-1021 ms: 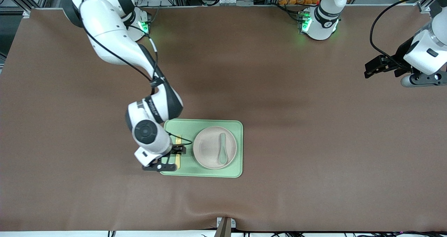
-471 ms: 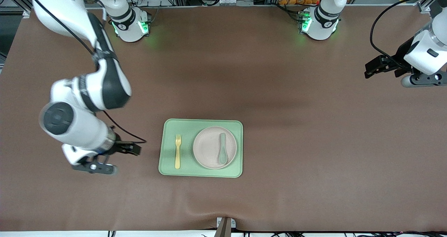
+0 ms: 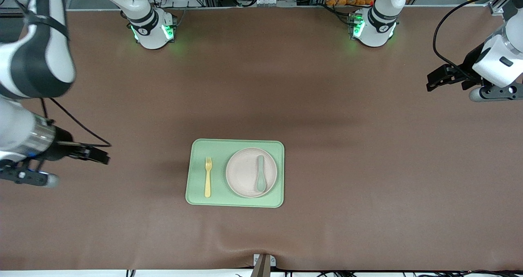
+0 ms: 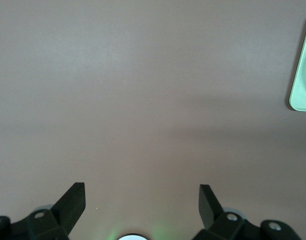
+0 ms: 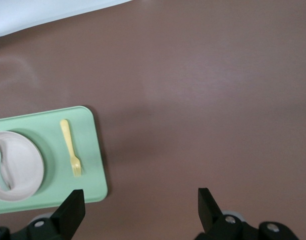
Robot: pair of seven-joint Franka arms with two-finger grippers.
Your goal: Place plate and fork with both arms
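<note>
The pale pink plate [image 3: 242,173] lies on the light green tray [image 3: 220,149] in the middle of the table, with a grey-green spoon [image 3: 260,179] on it. The yellow fork [image 3: 208,177] lies flat on the tray beside the plate, toward the right arm's end. My right gripper [image 3: 103,157] is open and empty over bare table at the right arm's end. Its wrist view shows my right gripper [image 5: 141,205], the fork [image 5: 71,148], the plate [image 5: 23,165] and the tray [image 5: 93,170]. My left gripper [image 3: 432,81] waits open and empty at the left arm's end.
Brown cloth covers the table. The left wrist view shows my left gripper [image 4: 142,200] over bare cloth and one corner of the tray [image 4: 303,95]. A small metal mount [image 3: 263,262] sits at the table edge nearest the front camera.
My right gripper was at the fork on the tray, let it lie there, and has swung away toward the right arm's end of the table. The left arm has not moved.
</note>
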